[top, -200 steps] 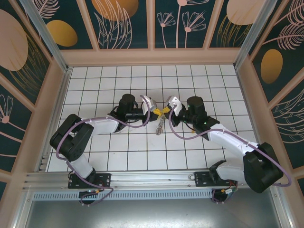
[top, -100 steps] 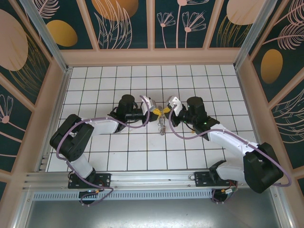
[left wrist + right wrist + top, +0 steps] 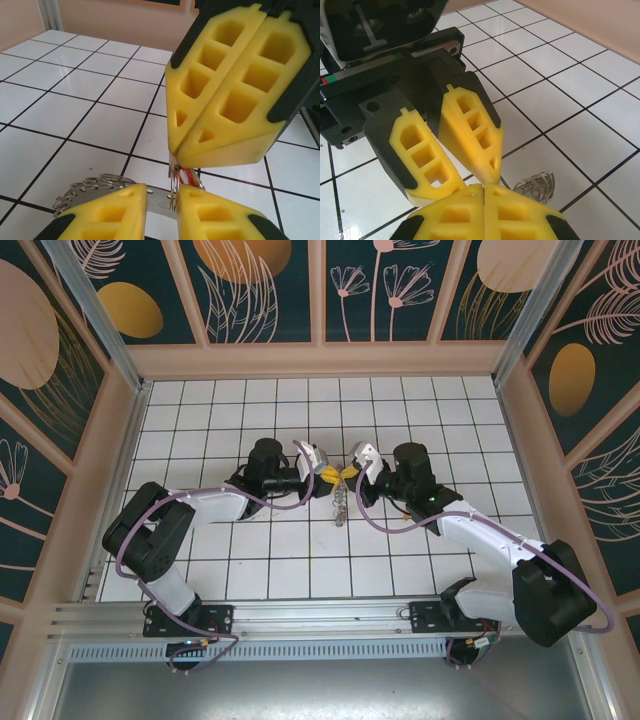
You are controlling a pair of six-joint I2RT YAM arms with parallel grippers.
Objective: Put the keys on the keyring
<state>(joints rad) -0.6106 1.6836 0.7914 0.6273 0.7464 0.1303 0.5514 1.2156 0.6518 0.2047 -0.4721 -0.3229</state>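
Top view: left gripper (image 3: 327,476) and right gripper (image 3: 352,471) tip to tip above the mid floor (image 3: 300,550), keyring (image 3: 341,504) dangling just under the meeting point. Too small there to read either set of jaws, so going by the wrist views. Left wrist: looking down between own pads (image 3: 115,212), parted a little, thin wire loop (image 3: 173,182) standing in the gap close to one pad; can't tell if touching. Same view: right jaws shut tight, pinching the top of that loop, red of the keys (image 3: 190,176) just below the tips, flat fringed rim of the keyring low behind the pads. Right wrist: own pads pressed together, opposite fingers slightly apart, a few metal coils of the keyring beside them, near the floor.
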